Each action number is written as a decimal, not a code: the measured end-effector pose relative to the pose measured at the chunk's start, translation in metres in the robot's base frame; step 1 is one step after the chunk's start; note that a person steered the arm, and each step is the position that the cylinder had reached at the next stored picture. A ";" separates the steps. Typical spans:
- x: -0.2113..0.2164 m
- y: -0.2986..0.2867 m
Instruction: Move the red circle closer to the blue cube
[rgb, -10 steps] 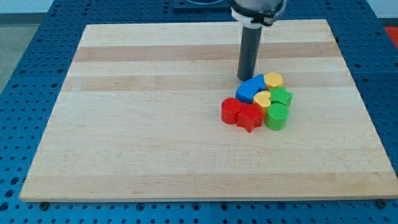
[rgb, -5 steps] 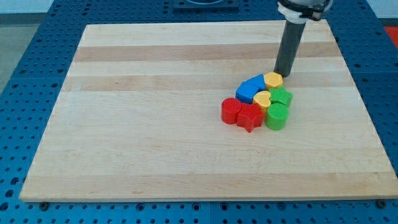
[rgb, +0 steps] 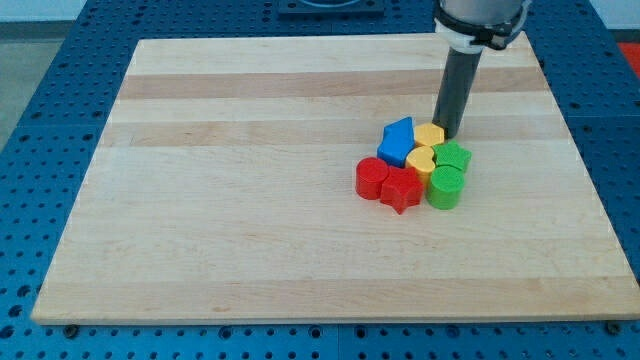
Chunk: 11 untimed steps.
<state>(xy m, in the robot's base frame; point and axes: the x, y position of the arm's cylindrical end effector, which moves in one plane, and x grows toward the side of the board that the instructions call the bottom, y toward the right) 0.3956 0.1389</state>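
The red circle (rgb: 371, 179) lies at the left end of a tight cluster of blocks right of the board's middle. The blue cube (rgb: 397, 142) sits just above and to the right of it, a small gap apart. My tip (rgb: 447, 133) stands at the cluster's upper right, touching or almost touching the yellow hexagon (rgb: 430, 135), which presses against the blue cube's right side.
A red star (rgb: 402, 188) touches the red circle's right side. A yellow heart (rgb: 421, 159), a green star (rgb: 453, 155) and a green cylinder (rgb: 445, 186) fill the cluster's right part. The wooden board (rgb: 250, 200) lies on a blue perforated table.
My tip swung from above the blue cube to the right, then came down-left against the yellow hexagon. The hexagon slid left and the blue cube turned and shifted slightly.
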 end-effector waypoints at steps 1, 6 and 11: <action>0.004 0.000; 0.035 -0.155; 0.096 -0.110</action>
